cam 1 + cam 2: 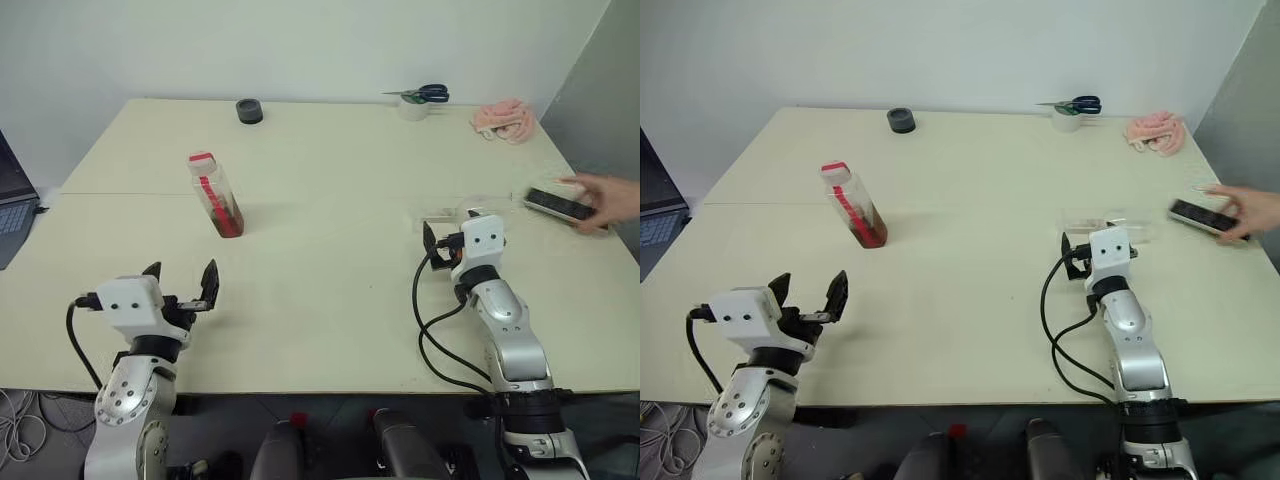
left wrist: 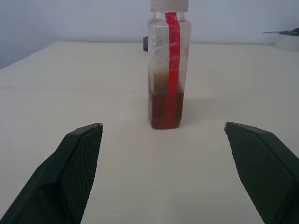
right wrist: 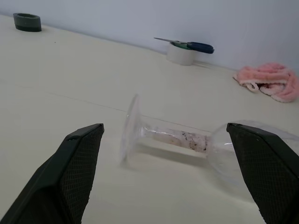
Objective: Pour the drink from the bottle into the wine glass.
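In the middle left of the frame, the bottle (image 1: pixel 215 194) stands up on the table (image 1: pixel 320 300) with a little of the drink (image 2: pixel 164 108) sitting at its bottom. The left gripper (image 1: pixel 182 278) waits below it in the frame, its two black fingers spread wide with nothing in them, pointing straight at the bottle. Over on the right side, the wine glass (image 3: pixel 187 140) is lying on its side — not standing — with its round foot to the left, in front of the right gripper (image 3: pixel 166 182), which is also wide open and empty, just short of it. A person's hand (image 1: pixel 612 200) at the far right edge grips a dark remote (image 1: pixel 560 205). The glass could roll away if a finger bumps it, since it is round and lying down. If it is not stood up first, the drink would spill on the table. The bottle's top looks closed — pouring would then give nothing.
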Tool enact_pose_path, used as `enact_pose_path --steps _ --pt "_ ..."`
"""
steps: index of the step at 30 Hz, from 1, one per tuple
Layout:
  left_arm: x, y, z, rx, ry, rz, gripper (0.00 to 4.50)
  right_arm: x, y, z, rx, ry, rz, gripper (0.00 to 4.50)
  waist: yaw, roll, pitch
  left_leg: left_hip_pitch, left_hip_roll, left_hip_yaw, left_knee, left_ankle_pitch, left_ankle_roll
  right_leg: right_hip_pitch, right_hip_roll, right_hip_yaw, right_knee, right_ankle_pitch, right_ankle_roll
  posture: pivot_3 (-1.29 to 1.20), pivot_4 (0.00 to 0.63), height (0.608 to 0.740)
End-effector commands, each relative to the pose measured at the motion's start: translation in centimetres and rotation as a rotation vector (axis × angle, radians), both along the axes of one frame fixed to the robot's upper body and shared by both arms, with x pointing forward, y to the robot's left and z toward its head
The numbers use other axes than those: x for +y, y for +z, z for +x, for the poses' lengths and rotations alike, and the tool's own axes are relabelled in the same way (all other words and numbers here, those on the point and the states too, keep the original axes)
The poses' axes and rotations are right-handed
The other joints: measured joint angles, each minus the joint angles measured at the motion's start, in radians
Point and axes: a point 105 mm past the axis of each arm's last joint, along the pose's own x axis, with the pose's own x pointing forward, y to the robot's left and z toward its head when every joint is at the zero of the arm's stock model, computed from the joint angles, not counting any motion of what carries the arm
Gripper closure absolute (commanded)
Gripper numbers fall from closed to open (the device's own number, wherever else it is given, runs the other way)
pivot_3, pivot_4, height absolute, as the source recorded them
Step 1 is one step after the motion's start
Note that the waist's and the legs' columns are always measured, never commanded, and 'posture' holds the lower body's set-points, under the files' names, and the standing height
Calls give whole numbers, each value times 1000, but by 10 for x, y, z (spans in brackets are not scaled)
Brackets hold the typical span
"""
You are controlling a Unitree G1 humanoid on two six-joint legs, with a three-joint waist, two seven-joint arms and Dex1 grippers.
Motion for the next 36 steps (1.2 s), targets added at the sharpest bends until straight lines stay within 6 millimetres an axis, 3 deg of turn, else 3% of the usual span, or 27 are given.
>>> enact_pose_path --steps 1,8,12,18,24,30,36 --pt "-5 12 -1 -43 -14 37 20 -3 14 -3 -46 -12 11 0 0 0 0 0 0 0 0 0 0 0 0 0 0 0 0 0 150 740" --pt "-3 12 2 -62 19 19 20 0 14 -5 -46 3 -3 0 0 0 0 0 0 0 0 0 0 0 0 0 0 0 0 0 150 740" --pt "-3 15 14 -73 80 41 20 14 18 -5 -55 91 -17 0 1 0 0 0 0 0 0 0 0 0 0 0 0 0 0 0 150 740" --pt "-20 22 50 -53 101 10 20 85 59 -6 -103 543 -73 0 -2 0 0 0 0 -1 1 0 0 0 1 -1 1 0 0 0 150 740" --pt "-27 41 77 -92 117 25 20 130 78 -18 -60 845 -116 0 3 0 0 0 0 -5 1 0 0 3 1 -5 0 1 -1 0 150 740" --pt "-30 50 92 -110 140 32 20 147 81 -33 -26 983 -151 0 4 0 0 0 -2 -6 2 0 0 4 -1 -6 0 3 -4 0 150 740" --pt "-28 57 107 -127 135 34 20 150 77 -35 -9 996 -158 0 4 0 0 0 -2 -6 3 0 0 4 -1 -6 0 1 -1 0 150 740"
